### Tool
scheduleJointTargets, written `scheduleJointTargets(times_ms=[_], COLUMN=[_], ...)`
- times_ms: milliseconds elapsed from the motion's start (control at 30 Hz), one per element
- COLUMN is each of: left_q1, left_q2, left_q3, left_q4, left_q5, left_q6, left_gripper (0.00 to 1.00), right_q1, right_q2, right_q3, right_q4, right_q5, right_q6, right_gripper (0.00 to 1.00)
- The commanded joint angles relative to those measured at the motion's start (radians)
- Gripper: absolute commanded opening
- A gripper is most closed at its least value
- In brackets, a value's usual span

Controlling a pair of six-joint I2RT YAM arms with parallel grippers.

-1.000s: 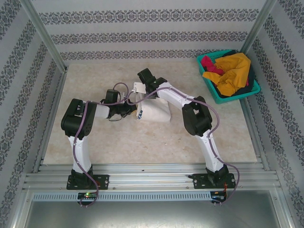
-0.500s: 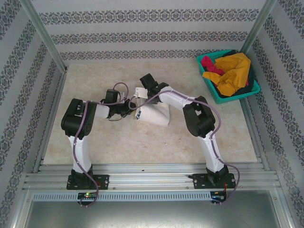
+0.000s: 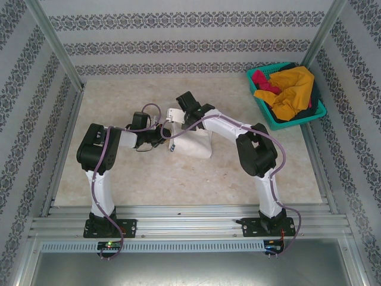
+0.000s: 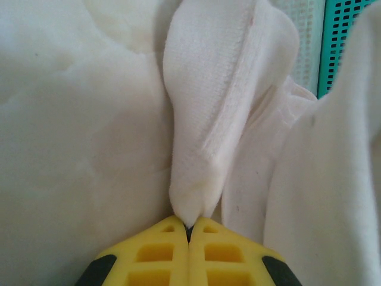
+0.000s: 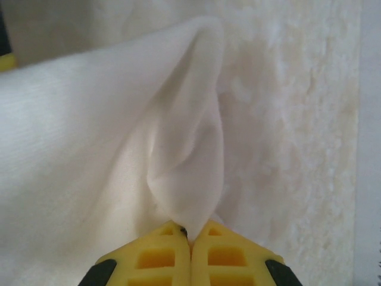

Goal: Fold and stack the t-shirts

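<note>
The cream-white t-shirt (image 3: 194,143) lies near the middle of the desk (image 3: 149,179) as a small folded bundle, roughly rectangular, and its left edge shows a small dark-blue print. In the left wrist view a thick fold of its cloth, with a seam running along it, rises from the closed left end effector (image 4: 189,229), which pinches its tip. In the right wrist view another soft fold is pinched the same way by the right end effector (image 5: 189,231).

The mustard-yellow t-shirt (image 3: 293,90) lies crumpled on top in the teal basket (image 3: 258,98) at the far right corner. The magenta t-shirt (image 3: 262,80) is beside it on the left, and a dark t-shirt (image 3: 314,107) is partly under it.
</note>
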Motion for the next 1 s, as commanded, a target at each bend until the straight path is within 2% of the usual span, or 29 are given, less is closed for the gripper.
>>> scheduleJointTargets(times_ms=[0,100,500,667,700,767,800,833,967], left_q1=[0.002,0.003,0.005,0.006,0.009,0.012,0.013,0.014,0.014], left_q2=[0.104,0.102,0.093,0.018,-0.007,-0.056,-0.084,-0.111,-0.209], left_q3=[-0.053,-0.052,-0.056,-0.085,-0.090,-0.103,-0.109,-0.114,-0.121], left_q4=[-0.191,-0.190,-0.182,-0.155,-0.157,-0.166,-0.173,-0.182,-0.254], left_q5=[-0.129,-0.127,-0.130,-0.126,-0.129,-0.133,-0.136,-0.140,-0.172], left_q6=[0.031,0.031,0.019,0.001,0.000,-0.001,0.000,0.004,0.030], left_gripper=[0.00,0.00,0.00,0.23,0.28,0.34,0.37,0.39,0.45], right_q1=[0.003,-0.005,-0.031,-0.037,-0.039,-0.039,-0.041,-0.042,-0.051], right_q2=[0.000,0.026,0.104,0.087,0.080,0.063,0.048,0.035,-0.049], right_q3=[-0.010,0.006,0.062,0.044,0.038,0.020,0.011,0.001,-0.056], right_q4=[-0.027,-0.033,-0.055,-0.036,-0.025,0.003,0.017,0.031,0.098], right_q5=[0.000,0.030,-0.005,0.004,0.004,0.003,-0.002,-0.009,-0.048], right_q6=[0.024,0.024,0.045,0.063,0.067,0.082,0.094,0.104,0.160], right_gripper=[0.00,0.00,0.00,0.01,0.07,0.29,0.43,0.51,0.69])
